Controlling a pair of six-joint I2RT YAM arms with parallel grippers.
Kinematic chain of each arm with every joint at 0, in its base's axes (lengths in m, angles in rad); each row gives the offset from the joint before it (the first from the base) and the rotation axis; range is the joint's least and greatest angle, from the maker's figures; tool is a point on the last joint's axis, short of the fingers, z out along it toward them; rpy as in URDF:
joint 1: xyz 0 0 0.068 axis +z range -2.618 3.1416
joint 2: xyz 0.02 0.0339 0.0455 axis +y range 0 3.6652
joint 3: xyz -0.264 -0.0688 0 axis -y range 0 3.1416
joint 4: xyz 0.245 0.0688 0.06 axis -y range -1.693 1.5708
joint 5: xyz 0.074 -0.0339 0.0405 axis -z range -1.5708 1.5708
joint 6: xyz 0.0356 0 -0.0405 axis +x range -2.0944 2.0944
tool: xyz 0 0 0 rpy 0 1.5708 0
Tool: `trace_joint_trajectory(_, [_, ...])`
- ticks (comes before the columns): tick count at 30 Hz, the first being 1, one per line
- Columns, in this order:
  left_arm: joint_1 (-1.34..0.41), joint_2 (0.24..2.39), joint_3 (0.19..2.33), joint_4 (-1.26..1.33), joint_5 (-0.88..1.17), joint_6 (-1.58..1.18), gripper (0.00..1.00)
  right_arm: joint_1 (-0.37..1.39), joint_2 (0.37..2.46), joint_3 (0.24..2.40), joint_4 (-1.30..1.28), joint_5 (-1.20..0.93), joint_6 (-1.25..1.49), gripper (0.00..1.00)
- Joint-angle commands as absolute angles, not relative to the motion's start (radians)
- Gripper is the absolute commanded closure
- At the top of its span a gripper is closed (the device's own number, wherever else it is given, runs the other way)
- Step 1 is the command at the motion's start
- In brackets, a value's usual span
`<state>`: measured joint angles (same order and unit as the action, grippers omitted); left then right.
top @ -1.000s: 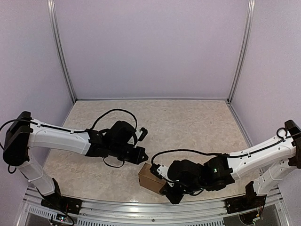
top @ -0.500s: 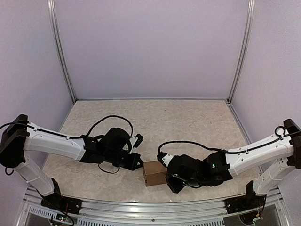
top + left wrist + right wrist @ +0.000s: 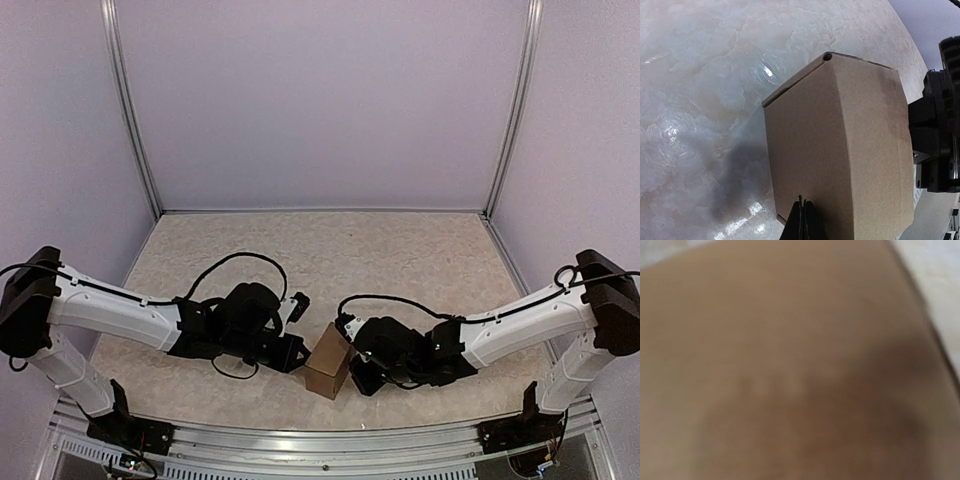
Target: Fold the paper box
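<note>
The left arm reaches in low from 8 o'clock in the top view, and the left gripper [image 3: 297,353] ends right at the 9 o'clock side of the paper box [image 3: 328,364]. Its wrist view shows the two fingers [image 3: 807,227] pressed flat together with nothing between them, their tip against a plain brown face of the box. The box is folded into a small squarish block on the marbled beige table [image 3: 400,250], down at 6 o'clock near the front edge and turned at an angle to that edge. Its cardboard shows bare brown on every visible side. The right gripper [image 3: 357,366] sits hard against the box's 3 o'clock side. Its fingers are hidden but closed, and it cannot be told whether they pinch any cardboard. Its wrist view is blurred brown cardboard, with a sliver of table at 2 o'clock.
</note>
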<state>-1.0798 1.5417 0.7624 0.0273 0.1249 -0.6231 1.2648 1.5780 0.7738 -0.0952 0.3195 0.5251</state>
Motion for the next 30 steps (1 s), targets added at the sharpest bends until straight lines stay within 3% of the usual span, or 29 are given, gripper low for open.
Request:
trace_joint_trajectory(1, [-1.105,1.532,0.739,0.062,0.083,-0.664,1.0,1.236,1.642,0.793,0.018,0.244,0.47,1.0])
trace_joint_trajectory(9, [-1.109,1.512,0.717,0.035,0.01,-0.695,1.0,1.176,1.707,0.842,0.048,0.151,0.412,1.0])
trace_joint_trajectory(17, [-1.089,1.45,0.724,-0.053,-0.051,-0.679,1.0,1.143,1.605,0.781,0.006,0.174,0.428,1.0])
trace_joint_trajectory(24, [-1.056,1.456,0.787,-0.08,-0.014,-0.601,1.0,1.14,1.508,0.657,0.075,0.124,0.577,1.0])
trace_joint_trajectory(30, [-1.053,1.497,0.83,-0.079,0.058,-0.59,1.0,1.14,1.582,0.619,0.219,0.066,0.685,1.0])
